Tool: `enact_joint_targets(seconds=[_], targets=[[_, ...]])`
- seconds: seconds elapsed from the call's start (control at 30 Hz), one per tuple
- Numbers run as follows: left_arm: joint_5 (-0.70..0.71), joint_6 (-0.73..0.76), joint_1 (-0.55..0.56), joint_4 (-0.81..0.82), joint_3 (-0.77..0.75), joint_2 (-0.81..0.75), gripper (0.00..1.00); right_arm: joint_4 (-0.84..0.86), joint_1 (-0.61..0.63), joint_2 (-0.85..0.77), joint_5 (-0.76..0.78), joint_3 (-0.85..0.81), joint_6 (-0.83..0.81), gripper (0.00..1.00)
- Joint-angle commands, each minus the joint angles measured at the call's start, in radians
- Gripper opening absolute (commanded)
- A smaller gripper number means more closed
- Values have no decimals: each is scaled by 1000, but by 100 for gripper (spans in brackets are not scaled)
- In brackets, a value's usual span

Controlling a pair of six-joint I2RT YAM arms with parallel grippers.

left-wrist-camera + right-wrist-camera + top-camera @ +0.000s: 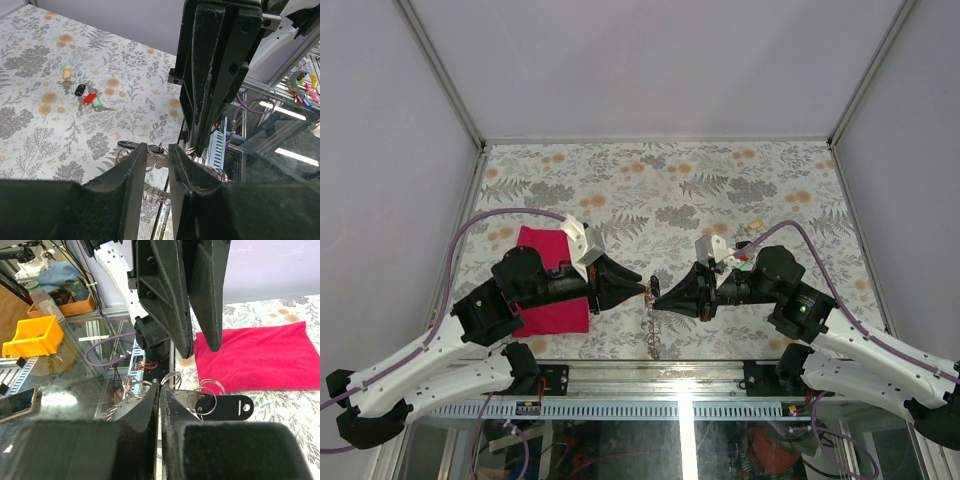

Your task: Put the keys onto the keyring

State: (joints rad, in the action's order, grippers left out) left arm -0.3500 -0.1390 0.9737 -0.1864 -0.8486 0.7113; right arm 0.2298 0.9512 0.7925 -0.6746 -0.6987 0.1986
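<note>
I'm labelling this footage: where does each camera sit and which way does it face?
Top external: above and behind the bases, looking down on the table; left arm and right arm show.
Left wrist: on the left arm, facing right fingers and keyring; left fingers in foreground.
Right wrist: on the right arm, facing left fingers and magenta cloth; right fingers in foreground.
Shared: both wrist views show the keyring.

**Q:** Top view?
**A:** Fixed high behind the bases, looking down on the whole table (720,180).
**Q:** Wrist views?
**A:** Close along each arm's own fingers, facing each other; both share the keyring (156,149) between left gripper (642,288) and right gripper (657,298).
</note>
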Motion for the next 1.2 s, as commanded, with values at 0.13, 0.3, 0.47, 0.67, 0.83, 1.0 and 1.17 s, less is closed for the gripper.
enact_joint_targets(seconds=[0.13, 0.3, 0.47, 0.67, 0.83, 1.0, 1.17], targets=[[-39, -26, -2, 55, 19, -48, 28, 102, 6, -38, 90, -64, 38, 0], [-32, -21, -2, 55, 23, -66, 31, 113, 7, -47, 119, -64, 53, 0], [-34, -15, -2, 46, 24, -52, 33, 126, 7, -53, 125, -67, 62, 0], [-6, -6, -2, 79, 28, -38, 34, 134, 6, -46, 87, -75, 68, 0], [-34, -4, -3, 87, 20, -16, 33, 144, 7, -56, 88, -73, 76, 0], [-77, -18, -2, 87, 31, -25, 32, 125, 6, -77, 138, -73, 72, 0], [-86, -25, -2, 89, 41, -63, 34, 109, 6, -99, 208, -69, 70, 0]])
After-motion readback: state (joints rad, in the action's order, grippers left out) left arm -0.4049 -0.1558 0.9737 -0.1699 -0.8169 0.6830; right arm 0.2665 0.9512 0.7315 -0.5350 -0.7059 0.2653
